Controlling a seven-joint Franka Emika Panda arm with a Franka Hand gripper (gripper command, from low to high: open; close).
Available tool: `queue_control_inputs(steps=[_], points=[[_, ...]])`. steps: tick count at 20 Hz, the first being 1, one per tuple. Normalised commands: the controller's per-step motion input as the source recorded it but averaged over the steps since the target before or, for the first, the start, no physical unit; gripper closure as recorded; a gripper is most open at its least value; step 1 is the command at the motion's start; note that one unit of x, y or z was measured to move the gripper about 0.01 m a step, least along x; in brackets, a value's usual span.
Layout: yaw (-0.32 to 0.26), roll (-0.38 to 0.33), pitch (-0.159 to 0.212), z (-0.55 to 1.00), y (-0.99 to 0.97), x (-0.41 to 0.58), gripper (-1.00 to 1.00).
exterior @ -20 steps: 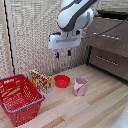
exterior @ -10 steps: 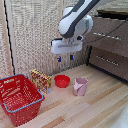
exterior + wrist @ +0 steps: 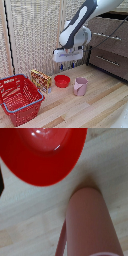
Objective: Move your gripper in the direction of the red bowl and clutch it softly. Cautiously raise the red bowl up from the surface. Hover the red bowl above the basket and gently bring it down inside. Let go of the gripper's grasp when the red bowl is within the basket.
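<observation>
Red bowl (image 3: 62, 81): sitting upright, glossy, just below the gripper (image 3: 67, 64).
Basket (image 3: 19, 98): standing upright, red mesh, grey-rimmed, well off to the exterior view's left of the gripper.

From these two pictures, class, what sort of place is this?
Probably a mock-up home room, perhaps simulated: a light wooden table top, a dark drawer unit by the wall, and a basket, bowl and cup set out below a robot gripper.

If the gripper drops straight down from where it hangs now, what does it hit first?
Probably the red bowl. The gripper points down above it, and the wrist view shows the bowl's rim beside the pink cup. Depth is unclear, so it may land on the bowl's near edge or the wooden surface between them.
</observation>
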Motion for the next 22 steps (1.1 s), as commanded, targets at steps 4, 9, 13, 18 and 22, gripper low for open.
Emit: queue_control_inputs(steps=[4,9,13,18,22], points=[[0.008,0.000,0.004,-0.29,-0.36,0.214,-1.00],[0.001,0.000,0.016,-0.29,-0.26,0.153,-1.00],[0.000,0.000,0.020,-0.30,-0.13,0.112,-1.00],[0.000,-0.003,0.023,-0.33,-0.01,0.057,-1.00],[0.000,-0.032,0.033,-0.25,0.04,0.025,1.00]])
